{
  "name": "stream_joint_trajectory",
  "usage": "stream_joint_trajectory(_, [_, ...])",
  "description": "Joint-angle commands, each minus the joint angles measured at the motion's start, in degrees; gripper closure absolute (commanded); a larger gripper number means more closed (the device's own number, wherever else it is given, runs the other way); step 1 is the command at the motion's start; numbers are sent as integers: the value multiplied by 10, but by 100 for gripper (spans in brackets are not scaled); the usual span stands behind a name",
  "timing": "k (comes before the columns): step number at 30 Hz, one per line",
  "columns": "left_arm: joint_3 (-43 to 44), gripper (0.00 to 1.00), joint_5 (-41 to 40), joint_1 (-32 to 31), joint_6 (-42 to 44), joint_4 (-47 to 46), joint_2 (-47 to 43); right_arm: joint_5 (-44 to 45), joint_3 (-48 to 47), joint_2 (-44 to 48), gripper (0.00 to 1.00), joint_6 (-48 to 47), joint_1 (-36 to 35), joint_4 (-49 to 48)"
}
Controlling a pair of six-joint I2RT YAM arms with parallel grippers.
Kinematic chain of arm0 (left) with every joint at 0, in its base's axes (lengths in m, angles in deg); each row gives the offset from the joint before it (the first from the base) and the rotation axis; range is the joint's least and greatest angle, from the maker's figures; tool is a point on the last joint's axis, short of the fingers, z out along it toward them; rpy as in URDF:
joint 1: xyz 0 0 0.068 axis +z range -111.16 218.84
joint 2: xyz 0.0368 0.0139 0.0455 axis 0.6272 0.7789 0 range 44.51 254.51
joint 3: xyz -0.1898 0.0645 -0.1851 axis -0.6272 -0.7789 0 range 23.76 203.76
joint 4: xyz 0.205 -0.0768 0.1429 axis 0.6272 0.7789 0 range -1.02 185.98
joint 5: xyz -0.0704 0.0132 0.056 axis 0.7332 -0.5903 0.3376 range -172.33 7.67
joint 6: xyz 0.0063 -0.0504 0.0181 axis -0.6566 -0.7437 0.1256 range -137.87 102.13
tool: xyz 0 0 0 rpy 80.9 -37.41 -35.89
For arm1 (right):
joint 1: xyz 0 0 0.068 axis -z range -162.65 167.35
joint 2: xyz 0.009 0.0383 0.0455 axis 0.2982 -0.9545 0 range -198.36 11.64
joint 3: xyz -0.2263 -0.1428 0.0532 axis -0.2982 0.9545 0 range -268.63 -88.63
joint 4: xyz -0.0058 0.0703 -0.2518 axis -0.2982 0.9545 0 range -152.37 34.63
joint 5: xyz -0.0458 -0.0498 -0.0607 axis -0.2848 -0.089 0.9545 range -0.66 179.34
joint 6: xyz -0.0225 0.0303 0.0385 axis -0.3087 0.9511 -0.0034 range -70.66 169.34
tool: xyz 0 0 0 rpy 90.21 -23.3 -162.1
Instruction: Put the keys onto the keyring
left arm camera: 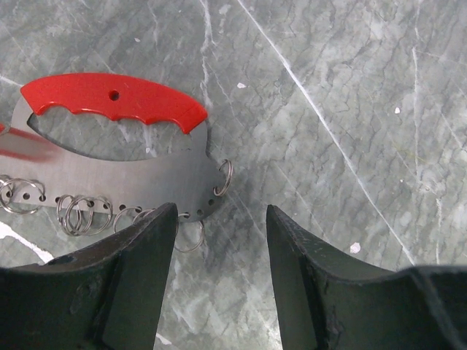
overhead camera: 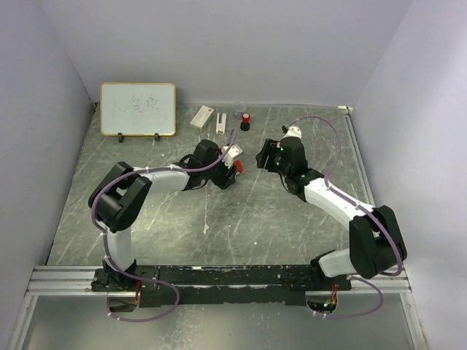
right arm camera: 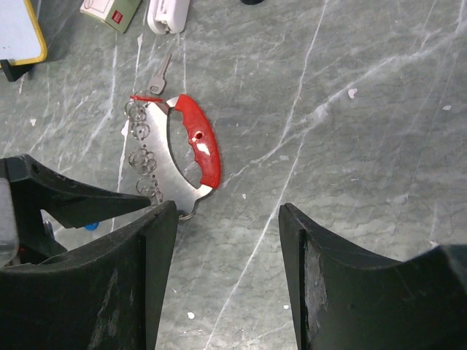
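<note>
The keyring lies flat on the table: a curved red strap [left arm camera: 109,98] over a grey strip [left arm camera: 131,179] with holes that carries several thin metal rings [left arm camera: 222,177]. My left gripper [left arm camera: 221,219] is open and empty, its left finger over the strip's near edge. In the right wrist view the red strap [right arm camera: 201,142] lies just ahead of my open, empty right gripper [right arm camera: 228,211]. A key [right arm camera: 160,73] with a silver blade lies at the keyring's far end, a red head [right arm camera: 142,97] beside it. A blue speck [right arm camera: 91,226] shows under the left arm. In the top view both grippers [overhead camera: 232,159] [overhead camera: 261,154] flank the keyring [overhead camera: 238,166].
A whiteboard [overhead camera: 137,109] stands at the back left. A white box [overhead camera: 202,117], a white block [overhead camera: 221,122] and a small red-and-black bottle [overhead camera: 245,120] sit at the back middle. Grey walls close in the table.
</note>
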State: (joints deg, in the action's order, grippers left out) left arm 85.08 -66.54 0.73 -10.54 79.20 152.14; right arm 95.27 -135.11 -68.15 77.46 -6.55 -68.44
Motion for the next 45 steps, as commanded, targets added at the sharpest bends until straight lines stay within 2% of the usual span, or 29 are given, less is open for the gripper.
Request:
stream_joint_trajectory(1, [25, 38, -15, -8, 19, -25, 22, 0, 10, 19, 42, -4, 7, -6])
stream_joint_trajectory(12, [44, 39, -31, -11, 33, -41, 52, -7, 12, 20, 42, -5, 13, -11])
stream_joint_trajectory(25, [67, 47, -33, -10, 38, -31, 79, -11, 14, 17, 43, -5, 17, -13])
stream_joint_trajectory(28, [66, 56, -37, -11, 39, -29, 78, -13, 15, 18, 43, -4, 18, -14])
stream_joint_trajectory(33, [67, 90, -39, -11, 42, -21, 67, -14, 15, 20, 43, -4, 19, -15])
stream_joint_trajectory(34, [64, 93, -41, -11, 44, -22, 63, -15, 15, 21, 43, -4, 18, -15])
stream_joint_trajectory(40, [44, 93, -37, -10, 70, -13, 2, -19, 15, 28, 43, -9, 18, -12])
stream_joint_trajectory(45, [-4, 93, -26, -10, 92, -43, -97, -25, 14, 43, 44, -20, 19, -14])
